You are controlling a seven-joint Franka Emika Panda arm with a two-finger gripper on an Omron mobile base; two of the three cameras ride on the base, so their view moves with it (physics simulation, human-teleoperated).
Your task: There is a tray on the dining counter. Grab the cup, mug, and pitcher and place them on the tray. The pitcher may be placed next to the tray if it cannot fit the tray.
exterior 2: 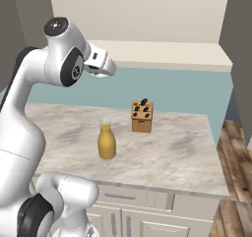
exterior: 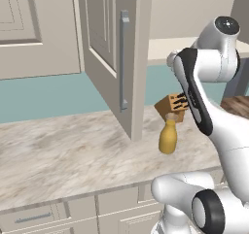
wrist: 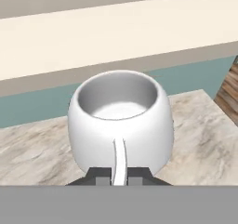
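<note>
In the hand view my gripper [wrist: 119, 174] is shut on the thin handle of the white-grey mug [wrist: 120, 121]. The mug hangs upright in front of the fingertips, its open mouth facing up and its inside empty, above a beige marbled counter top [wrist: 32, 148]. The mustard-yellow pitcher [exterior: 168, 137] [exterior 2: 107, 141] stands upright on that counter, near its front edge and apart from the arm.
A brown wooden knife block [exterior: 172, 107] [exterior 2: 142, 116] stands behind the pitcher. A tall cabinet door [exterior: 116, 58] hangs open over the counter to the left. The counter ends at the right, with wooden floor [exterior 2: 236, 147] beyond it.
</note>
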